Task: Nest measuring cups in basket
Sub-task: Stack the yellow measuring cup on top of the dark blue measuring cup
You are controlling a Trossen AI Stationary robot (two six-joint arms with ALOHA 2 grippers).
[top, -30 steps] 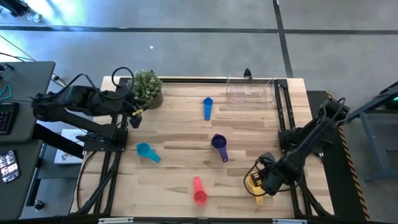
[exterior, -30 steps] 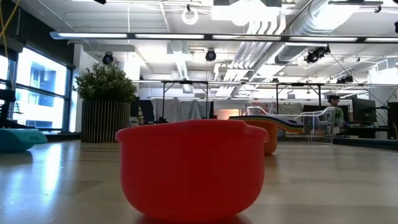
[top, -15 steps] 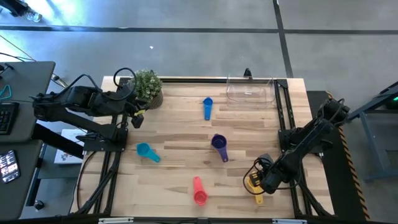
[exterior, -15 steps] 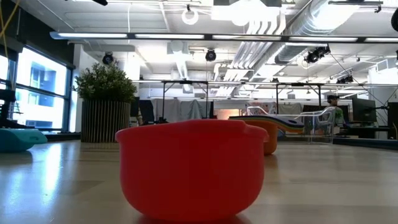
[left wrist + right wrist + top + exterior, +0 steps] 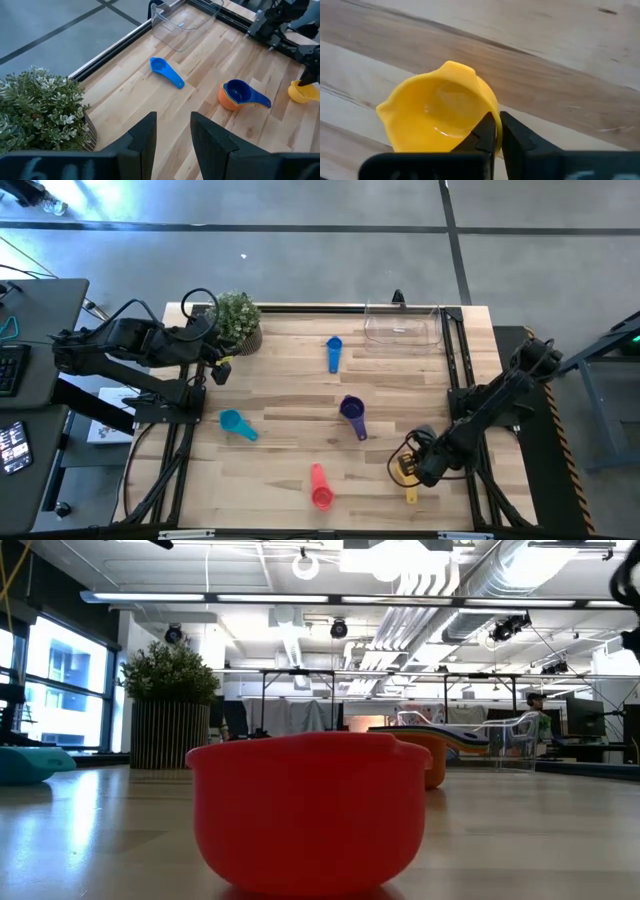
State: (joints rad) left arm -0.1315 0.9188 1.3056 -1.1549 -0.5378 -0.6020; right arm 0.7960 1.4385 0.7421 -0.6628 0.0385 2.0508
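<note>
The clear basket (image 5: 403, 326) is seen at the bench's (image 5: 290, 430) far right corner, nothing visible inside. The yellow cup's (image 5: 437, 116) rim is pinched by the right pincer (image 5: 494, 131) near the front right edge. The left pincer (image 5: 171, 131) is held spread beside the plant (image 5: 238, 321).

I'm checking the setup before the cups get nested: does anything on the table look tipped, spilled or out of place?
Nothing stands out. The blue cup, purple cup, teal cup and red cup lie scattered on the table; the basket stands empty. The right gripper pinches the yellow cup's rim.
</note>
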